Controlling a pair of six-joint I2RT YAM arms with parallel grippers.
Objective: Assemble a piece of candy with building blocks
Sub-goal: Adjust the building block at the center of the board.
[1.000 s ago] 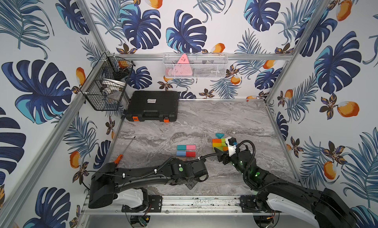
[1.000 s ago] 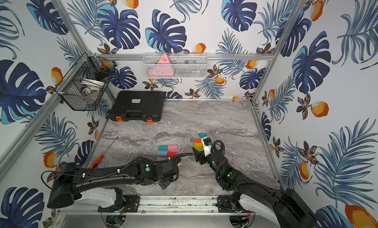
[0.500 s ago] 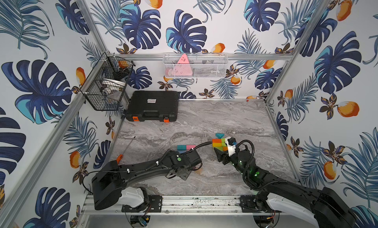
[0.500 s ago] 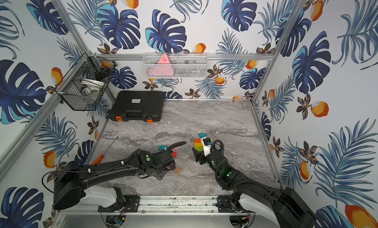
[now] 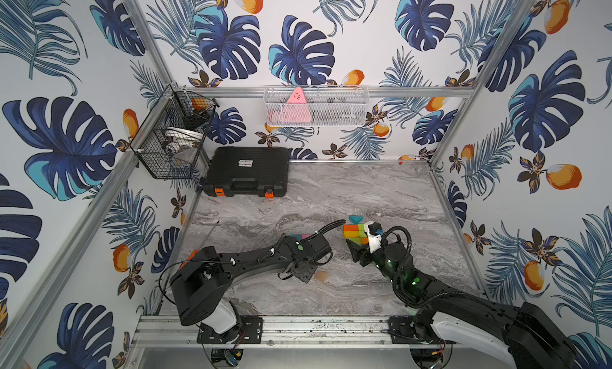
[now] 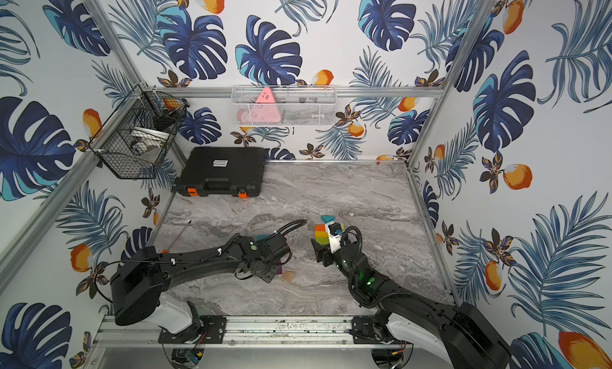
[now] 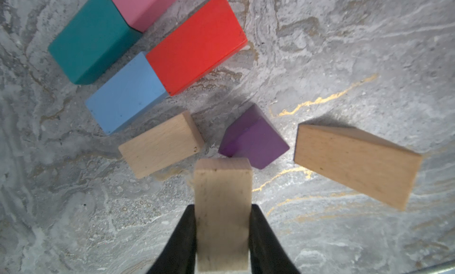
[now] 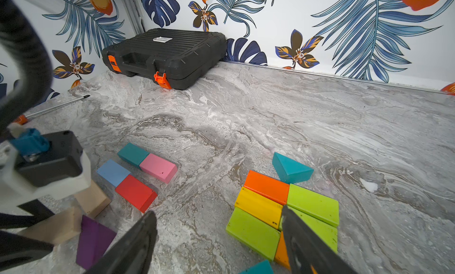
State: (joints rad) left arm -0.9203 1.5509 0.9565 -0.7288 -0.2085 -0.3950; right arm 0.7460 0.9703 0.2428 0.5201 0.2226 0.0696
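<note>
**Left wrist view: one plain block in hand, candy only part-built**

The left gripper (image 7: 222,208) is clamped on a plain wood block (image 7: 222,181), with its fingers pressed against the block's two long sides. Whether that block touches the tabletop (image 5: 347,185) cannot be told. Three loose pieces lie near it, none joined to anything: a plain wood rectangle (image 7: 161,144), a purple triangle (image 7: 253,137) and a plain wood wedge (image 7: 354,162). Beyond them, four rectangles (image 7: 157,46) in teal, pink, blue and red sit as two separate pairs, teal with pink and blue with red, with a gap between the pairs.

In both top views the left arm covers most of this group, just below the middle of the frame. The built cluster (image 5: 355,233) lies right of centre, close in front of the right gripper (image 8: 216,216). That gripper's fingers stand apart and hold nothing.

The cluster is made of orange, yellow and green rectangles laid tight together. A teal triangle (image 8: 290,172) sits at its far end, and whether it touches the cluster or only lies just beside it cannot be told. A second teal piece (image 8: 258,267) shows at the near end, mostly cut off by the frame edge.

The candy's body and at least one wrapper end appear to be in place. The held block, the three loose pieces and the two coloured pairs all remain well apart from the cluster. The task therefore looks roughly midway, though how many of those pieces the design needs cannot be told.
</note>
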